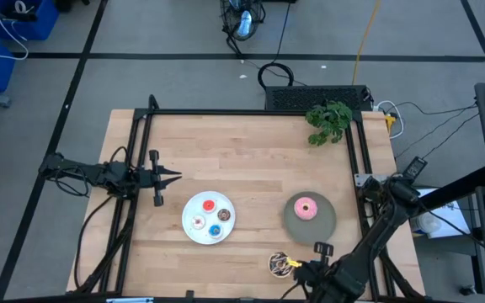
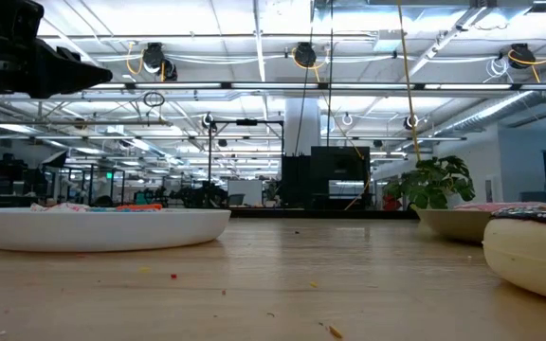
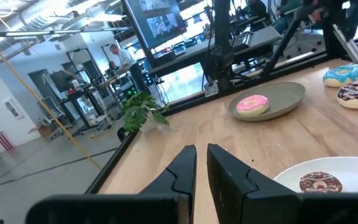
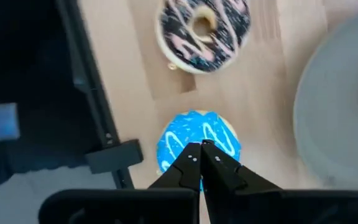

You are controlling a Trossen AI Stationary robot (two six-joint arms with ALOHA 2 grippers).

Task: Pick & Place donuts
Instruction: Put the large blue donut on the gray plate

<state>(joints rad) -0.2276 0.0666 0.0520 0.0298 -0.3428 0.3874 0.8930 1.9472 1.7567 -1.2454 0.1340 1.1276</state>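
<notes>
Near the table's front edge lie a blue-iced donut (image 4: pixel 197 144) and a chocolate donut with sprinkles (image 4: pixel 202 25). My right gripper (image 4: pixel 201 155) points down, shut, with its tips over the middle of the blue-iced donut. A pink-iced donut (image 1: pixel 306 208) rests on the grey plate (image 1: pixel 325 220). The white plate (image 1: pixel 189 225) holds several tiny donuts, among them a red one (image 1: pixel 209 204) and a brown one (image 3: pixel 319 182). My left gripper (image 3: pixel 202 163) waits level at the table's left side, its fingers almost together, holding nothing. My right gripper comes at the blue-iced donut's iced top (image 4: pixel 182 140) from above with its fingers shut. The fingertips cover the spot, so I cannot tell whether they touch the icing. The donut lies flat on the table.
A small green plant (image 1: pixel 329 120) stands at the table's far right corner. A dark frame rail (image 4: pixel 98 118) runs along the table edge beside the blue-iced donut. Bare wood (image 1: pixel 242 160) lies between the plates and the far edge.
</notes>
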